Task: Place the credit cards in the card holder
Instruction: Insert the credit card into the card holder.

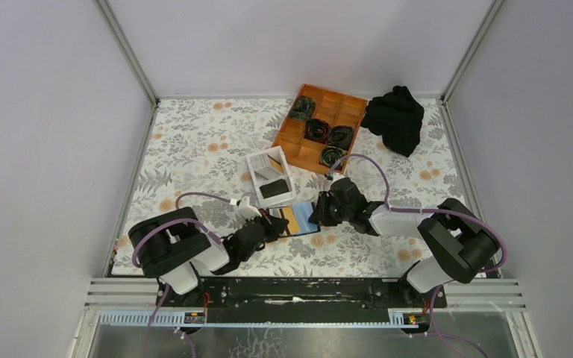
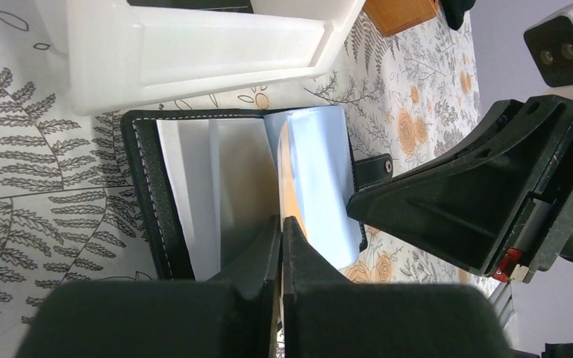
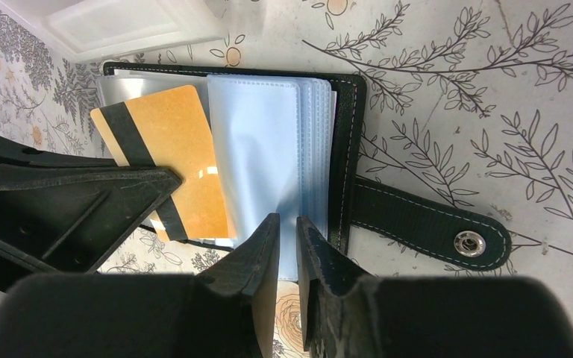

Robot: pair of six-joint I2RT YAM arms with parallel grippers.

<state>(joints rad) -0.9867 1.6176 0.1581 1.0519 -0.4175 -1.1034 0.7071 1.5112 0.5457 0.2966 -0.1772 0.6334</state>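
Orange-tan, black-striped, the thin credit card sits clamped in our closed left gripper over the open black folding card holder, while our right gripper rests slightly open at a clear plastic sleeve, apparently to keep its pocket accessible.

White open-topped box sitting on floral tablecloth; orange wooden compartment tray holding dark rolled bundles; black cloth lying crumpled beside tray.
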